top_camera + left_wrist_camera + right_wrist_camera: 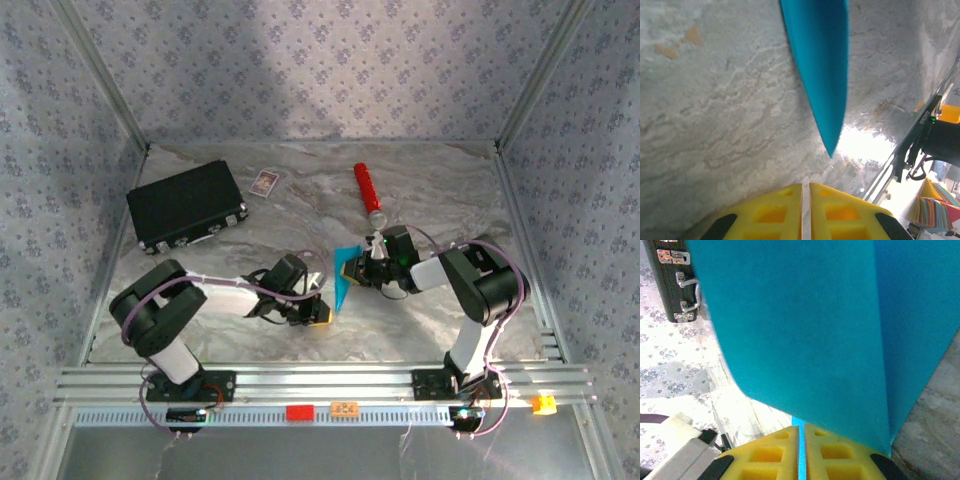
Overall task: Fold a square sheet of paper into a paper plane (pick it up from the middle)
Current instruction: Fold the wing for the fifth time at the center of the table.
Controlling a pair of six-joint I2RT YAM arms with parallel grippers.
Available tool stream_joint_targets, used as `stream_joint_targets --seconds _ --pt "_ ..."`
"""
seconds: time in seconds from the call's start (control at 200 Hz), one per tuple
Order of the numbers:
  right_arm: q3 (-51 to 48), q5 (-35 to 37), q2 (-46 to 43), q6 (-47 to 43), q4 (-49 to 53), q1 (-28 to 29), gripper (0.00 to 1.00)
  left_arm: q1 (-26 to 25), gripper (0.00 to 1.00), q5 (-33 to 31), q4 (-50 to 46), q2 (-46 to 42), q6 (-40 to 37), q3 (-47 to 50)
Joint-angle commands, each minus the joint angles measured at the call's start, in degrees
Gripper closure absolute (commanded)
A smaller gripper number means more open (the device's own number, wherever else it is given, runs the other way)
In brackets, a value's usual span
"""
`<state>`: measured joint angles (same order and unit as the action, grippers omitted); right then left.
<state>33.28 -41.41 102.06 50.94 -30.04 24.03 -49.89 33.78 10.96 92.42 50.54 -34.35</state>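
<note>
The paper plane (343,280) hangs in the right gripper (354,270), on the near side of the red cylinder (368,192) and slightly to its left. Its long axis runs near to far. The sharp point aims towards the arms' bases, and the wide end faces back towards the cylinder.

Nearest of all, left of and well nearer than the cylinder, the left gripper (322,316) sits just beside the point. In the left wrist view its yellow fingers (775,212) stand almost together with a thin slit between them and nothing in it. The plane (820,65) tapers down towards them, its tip apart from them. Whether the tip touches the table (250,240) cannot be told.

In the right wrist view the right gripper (801,429) is closed on the paper. A cyan sliver shows in the gap between its pads. The plane (790,330) runs off the top and right edges, with one straight fold line along it. In the top view the gripper hides part of the wide end.

Left of the cylinder lies a small white card (264,182), its print too small to read. Farther left is the black case (187,205), cut off at the frame edge in the right wrist view (675,280).
</note>
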Motion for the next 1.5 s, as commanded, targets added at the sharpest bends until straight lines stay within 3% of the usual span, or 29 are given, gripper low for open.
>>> stream_joint_targets --seconds 0.0,0.24,0.795,1.114,1.494 --pt "-0.7 6.1 2.5 -0.9 5.7 0.2 0.86 0.6 0.90 -1.4 -2.7 -3.0 -1.7 -2.1" --pt "-0.7 6.1 2.5 -0.9 5.8 0.1 0.86 1.4 0.93 -2.0 -0.6 -1.6 -0.6 -8.6" --pt "-0.8 6.0 2.6 -0.6 5.4 0.4 0.86 2.0 0.94 0.5 2.4 12.2 0.0 -19.1" --pt "-0.7 6.0 2.7 -0.5 5.5 0.5 0.85 1.9 0.94 -1.0 0.1 16.5 -1.4 -20.6" --pt "-0.8 6.3 3.1 -0.7 5.9 0.2 0.85 0.7 0.95 -1.4 1.8 16.9 -0.6 -14.8"
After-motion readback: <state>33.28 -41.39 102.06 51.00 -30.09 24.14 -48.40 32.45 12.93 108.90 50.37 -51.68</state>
